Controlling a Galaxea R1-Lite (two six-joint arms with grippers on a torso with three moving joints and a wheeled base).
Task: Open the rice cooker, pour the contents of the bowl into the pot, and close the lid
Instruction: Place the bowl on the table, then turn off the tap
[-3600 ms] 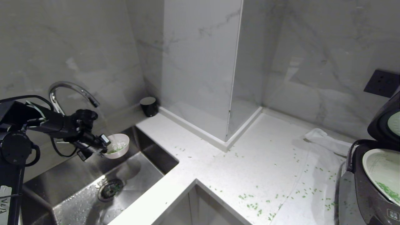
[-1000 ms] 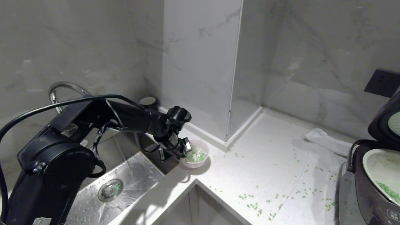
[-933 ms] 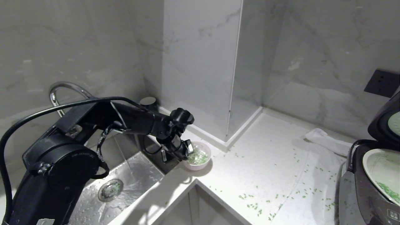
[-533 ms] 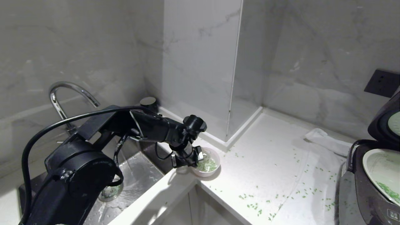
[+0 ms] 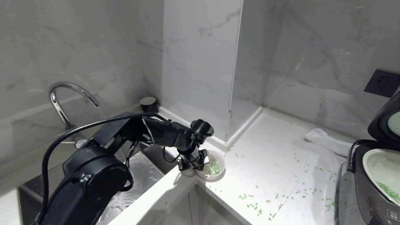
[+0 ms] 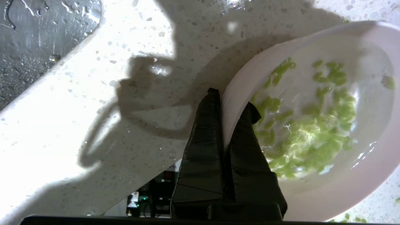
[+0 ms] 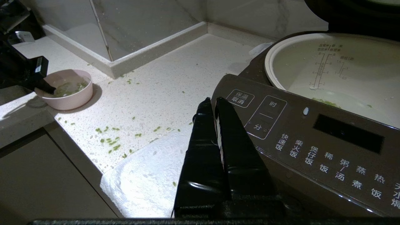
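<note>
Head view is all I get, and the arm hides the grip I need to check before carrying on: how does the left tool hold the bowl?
Observer: The left tool is shut on the rim of the bowl, one finger inside, one outside.
Operator: Is the bowl dry inside?
Observer: No, the green bits lie in clear water.
Operator: And the right tool? It is out of my view.
Observer: The right tool is shut and empty, close by the front panel of the rice cooker.
</note>
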